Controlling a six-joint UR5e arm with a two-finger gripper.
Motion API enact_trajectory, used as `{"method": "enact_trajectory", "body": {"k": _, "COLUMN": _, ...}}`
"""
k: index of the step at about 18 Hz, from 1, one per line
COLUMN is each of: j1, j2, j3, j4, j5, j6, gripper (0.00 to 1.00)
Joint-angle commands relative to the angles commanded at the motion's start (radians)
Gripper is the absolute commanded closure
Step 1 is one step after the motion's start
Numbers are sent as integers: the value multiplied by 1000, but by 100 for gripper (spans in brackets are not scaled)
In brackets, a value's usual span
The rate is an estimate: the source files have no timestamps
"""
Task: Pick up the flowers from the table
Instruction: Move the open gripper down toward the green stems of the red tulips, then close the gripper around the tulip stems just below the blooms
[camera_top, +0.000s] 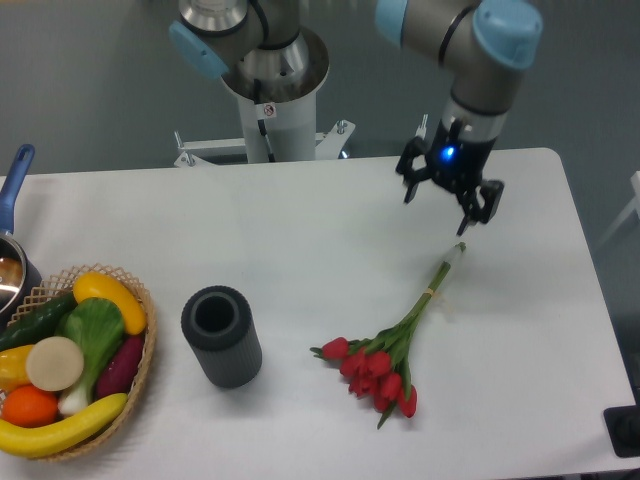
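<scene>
1. Your gripper (437, 207) hangs with fingers (465, 220) spread; nothing stands between them and the table (300, 230) below.
2. The flowers (390, 340) lie just below the fingers, stem tip nearest, with bare table on both sides of the stems.
3. The cylinder (221, 336) stands well off to the left of the fingers, apart from the blooms.
4. The basket (130, 375) of fruit and the pot (12, 265) sit farther left still, at the table's edge.
</scene>
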Motion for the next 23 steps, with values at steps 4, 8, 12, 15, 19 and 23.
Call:
{"method": "enact_trajectory", "body": {"k": 4, "j1": -35, "j2": -66, "j3": -3, "j4": 48, "j5": -6, "j6": -5, "gripper": 0}}
{"method": "enact_trajectory", "body": {"k": 8, "j1": -75, "j2": -132, "j3": 11, "j4": 86, "j5": -6, "j6": -29, "gripper": 0}}
{"method": "enact_trajectory", "body": {"k": 12, "j1": -77, "j2": -176, "j3": 23, "j4": 103, "j5": -6, "j6": -32, "gripper": 0}}
{"method": "enact_trajectory", "body": {"k": 15, "j1": -84, "j2": -221, "j3": 35, "j4": 154, "j5": -6, "j6": -49, "gripper": 0}}
{"method": "enact_trajectory", "body": {"k": 19, "j1": -86, "j2": -246, "j3": 51, "j4": 155, "j5": -6, "j6": -52, "gripper": 0}}
{"method": "enact_trajectory", "body": {"k": 23, "j1": -97, "j2": -286, "j3": 74, "j4": 157, "j5": -3, "j6": -75, "gripper": 0}}
